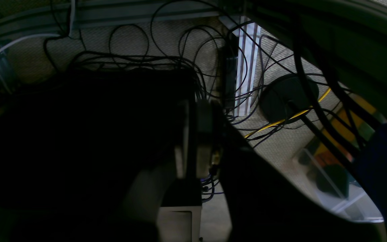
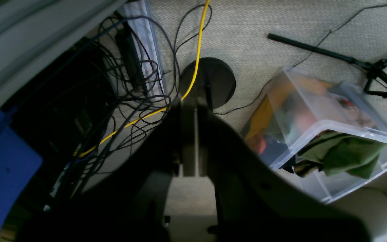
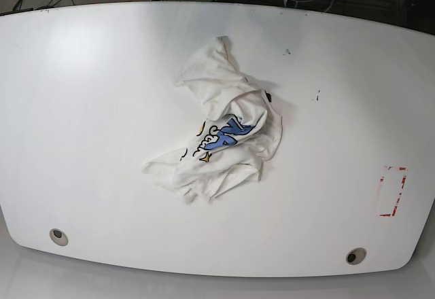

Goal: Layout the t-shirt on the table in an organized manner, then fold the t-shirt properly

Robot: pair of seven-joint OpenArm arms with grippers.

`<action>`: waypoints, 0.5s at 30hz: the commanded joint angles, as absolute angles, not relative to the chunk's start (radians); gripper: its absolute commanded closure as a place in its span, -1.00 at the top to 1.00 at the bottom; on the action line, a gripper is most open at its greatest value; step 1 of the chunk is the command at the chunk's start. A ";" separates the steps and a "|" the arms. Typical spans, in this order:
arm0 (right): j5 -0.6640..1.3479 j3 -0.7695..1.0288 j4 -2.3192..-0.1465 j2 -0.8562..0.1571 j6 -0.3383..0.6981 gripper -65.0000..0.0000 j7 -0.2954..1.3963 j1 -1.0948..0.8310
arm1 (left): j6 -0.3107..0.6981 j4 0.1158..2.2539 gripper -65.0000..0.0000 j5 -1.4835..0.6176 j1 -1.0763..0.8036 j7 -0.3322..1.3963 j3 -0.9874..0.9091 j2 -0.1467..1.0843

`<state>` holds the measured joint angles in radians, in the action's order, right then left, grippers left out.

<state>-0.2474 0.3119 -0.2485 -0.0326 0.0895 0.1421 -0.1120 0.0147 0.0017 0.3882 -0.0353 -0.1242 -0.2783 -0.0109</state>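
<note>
Both claws pressed together, empty: left claw [image 1: 193,141] and right claw [image 2: 190,141] hang off the counter [image 3: 81,109] over cabled floor, shirt [image 3: 224,132] nowhere near either. It's crumpled mid-counter, print partly showing. Soft, light, will drape; I'd pinch an outer hem. Counter glossy, probably slippery.

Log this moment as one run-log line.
t-shirt: crumpled, mid-table | left gripper: shut, empty, off-table | right gripper: same | folding: not started
</note>
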 commanded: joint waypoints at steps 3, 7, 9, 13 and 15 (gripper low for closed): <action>-0.245 0.308 -0.257 -0.036 0.094 -0.97 0.147 -0.115 | 0.012 0.000 -0.89 0.386 -0.038 -0.134 -0.278 -0.014; -0.244 0.309 -0.257 -0.036 0.094 -0.97 0.149 -0.114 | 0.013 0.000 -0.89 0.384 -0.039 -0.134 -0.278 -0.014; -0.243 0.308 -0.257 -0.037 0.094 -0.97 0.149 -0.114 | 0.012 0.000 -0.89 0.384 -0.038 -0.133 -0.277 -0.013; -0.246 0.307 -0.260 -0.038 0.091 -0.98 0.145 -0.113 | 0.014 0.000 -0.89 0.386 -0.038 -0.130 -0.276 -0.015; -0.245 0.308 -0.261 -0.037 0.091 -0.98 0.144 -0.113 | 0.014 0.000 -0.89 0.384 -0.039 -0.128 -0.276 -0.015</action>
<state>-0.2474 0.3073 -0.2546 -0.0330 0.0895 0.1417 -0.1120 0.0151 0.0017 0.3882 -0.0360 -0.1280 -0.2783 -0.0116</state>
